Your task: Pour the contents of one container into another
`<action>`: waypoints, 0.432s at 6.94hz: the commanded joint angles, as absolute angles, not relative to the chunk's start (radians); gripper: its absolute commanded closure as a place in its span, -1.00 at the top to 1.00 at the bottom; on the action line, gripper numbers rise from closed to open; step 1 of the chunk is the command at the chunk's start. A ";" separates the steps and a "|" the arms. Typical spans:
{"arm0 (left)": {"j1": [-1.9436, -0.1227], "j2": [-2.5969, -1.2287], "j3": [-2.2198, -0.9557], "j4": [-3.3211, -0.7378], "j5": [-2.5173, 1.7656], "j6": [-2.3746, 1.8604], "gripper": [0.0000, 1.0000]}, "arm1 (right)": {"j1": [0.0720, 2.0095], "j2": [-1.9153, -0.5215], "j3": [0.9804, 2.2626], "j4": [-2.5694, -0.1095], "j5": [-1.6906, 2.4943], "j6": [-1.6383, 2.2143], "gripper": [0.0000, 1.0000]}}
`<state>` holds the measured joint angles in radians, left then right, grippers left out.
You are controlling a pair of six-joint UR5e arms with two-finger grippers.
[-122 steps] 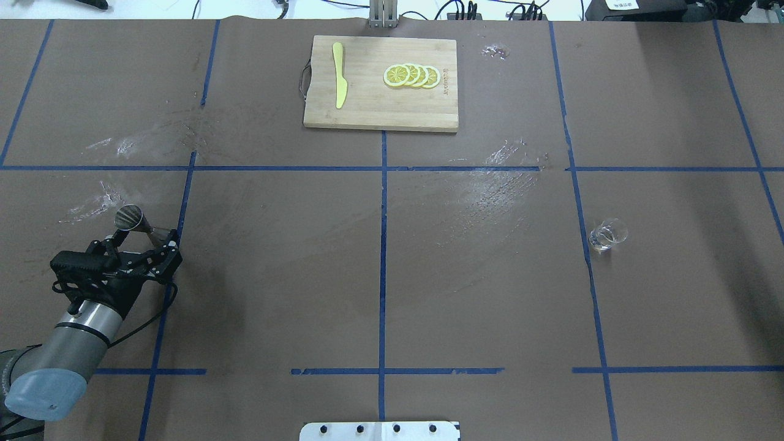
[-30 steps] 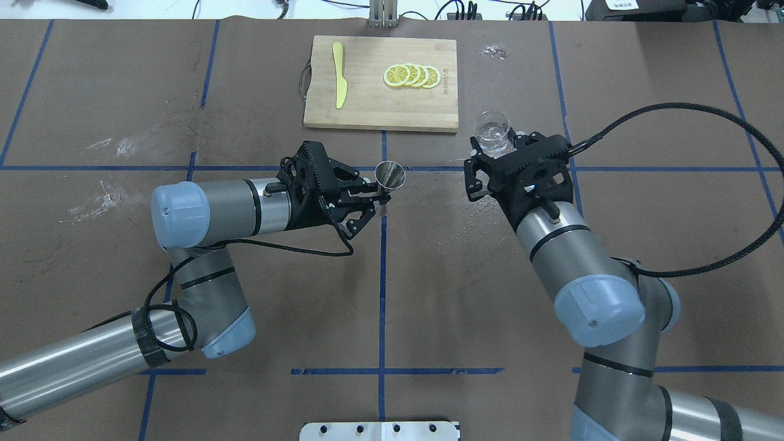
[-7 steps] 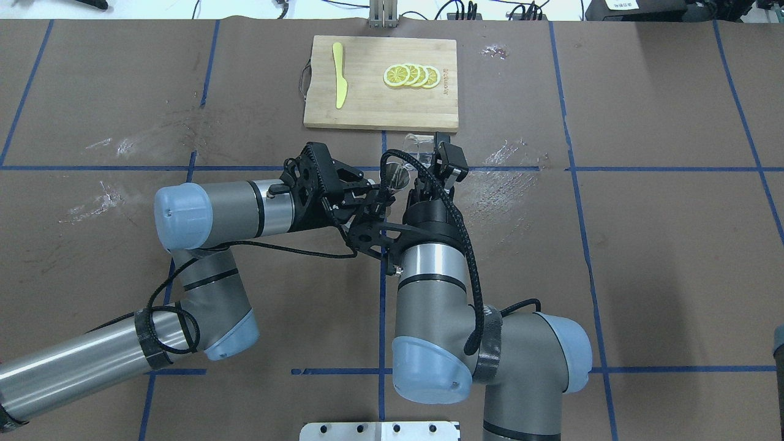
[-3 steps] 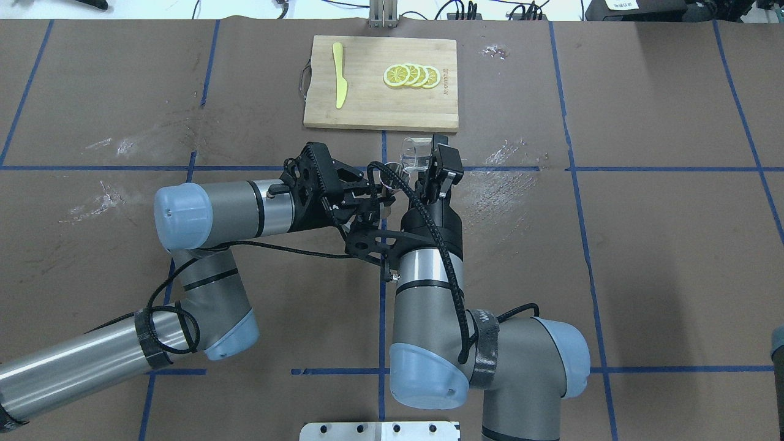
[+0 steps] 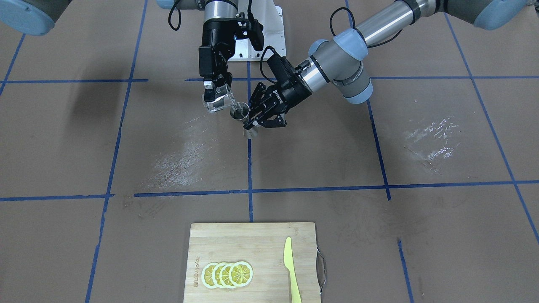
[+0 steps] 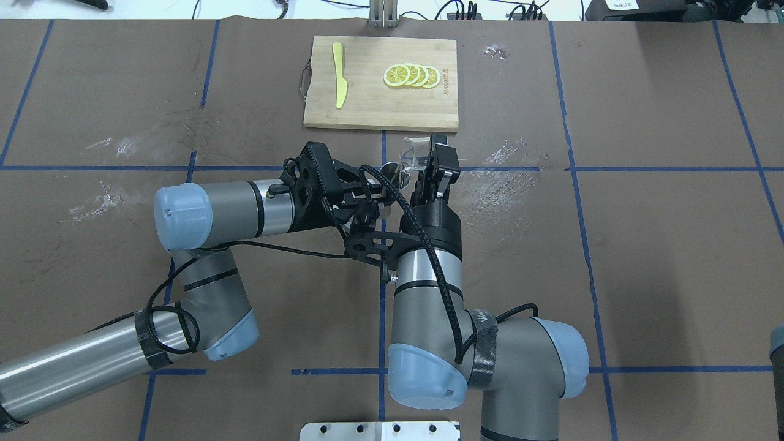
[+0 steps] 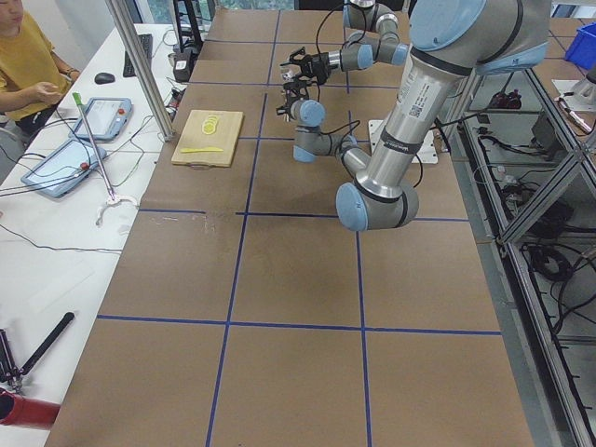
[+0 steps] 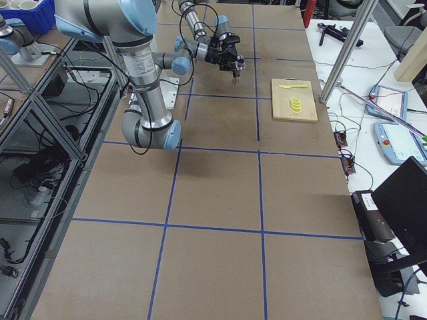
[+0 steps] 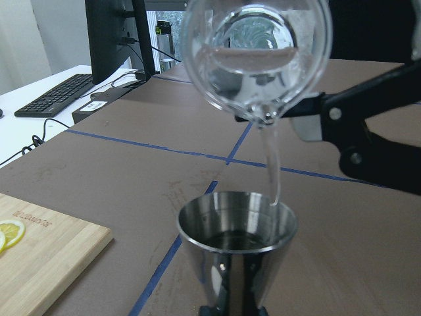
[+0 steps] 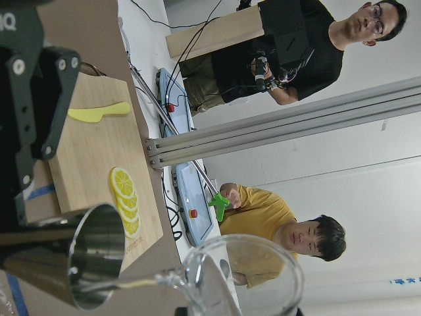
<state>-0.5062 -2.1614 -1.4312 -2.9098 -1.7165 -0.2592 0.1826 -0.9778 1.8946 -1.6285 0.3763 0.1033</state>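
Observation:
The clear cup [image 5: 218, 102] hangs tilted in the air, with my right gripper [image 5: 214, 89] shut on it. A thin stream of clear liquid [image 9: 272, 166] runs from its lip into the metal jigger [image 9: 237, 245] just below. My left gripper [image 5: 254, 123] is shut on the jigger's [image 5: 241, 113] narrow waist and holds it upright above the table. From overhead the cup [image 6: 413, 153] sits just right of the jigger [image 6: 392, 174], near the table's middle. In the right wrist view the cup [image 10: 245, 276] leans toward the jigger's [image 10: 93, 264] open mouth.
A wooden cutting board [image 6: 367, 110] lies at the far centre with lemon slices [image 6: 411, 75] and a yellow knife [image 6: 339, 75]. Both arms cross close together over the blue centre line. People [image 10: 289, 227] stand beyond the far edge. Wet smears [image 6: 496, 184] mark the brown table cover.
The right wrist has moved far to the left and turned, and the cup now leans over the jigger. The left arm has lifted the jigger and brought it near the table's middle.

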 commanded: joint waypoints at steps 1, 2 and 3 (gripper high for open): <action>-0.506 -2.161 -1.431 -2.910 -1.717 -0.259 -1.00 | 0.183 -0.977 1.893 -1.629 0.371 0.075 -1.00; -0.506 -2.161 -1.431 -2.910 -1.717 -0.259 -1.00 | 0.183 -0.976 1.893 -1.629 0.371 0.057 -1.00; -0.506 -2.161 -1.431 -2.910 -1.717 -0.259 -1.00 | 0.183 -0.976 1.893 -1.629 0.371 0.052 -1.00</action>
<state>-0.5062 -2.1614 -1.4312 -2.9099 -1.7165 -0.2592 0.1825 -0.9762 1.8930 -1.6291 0.3717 0.0639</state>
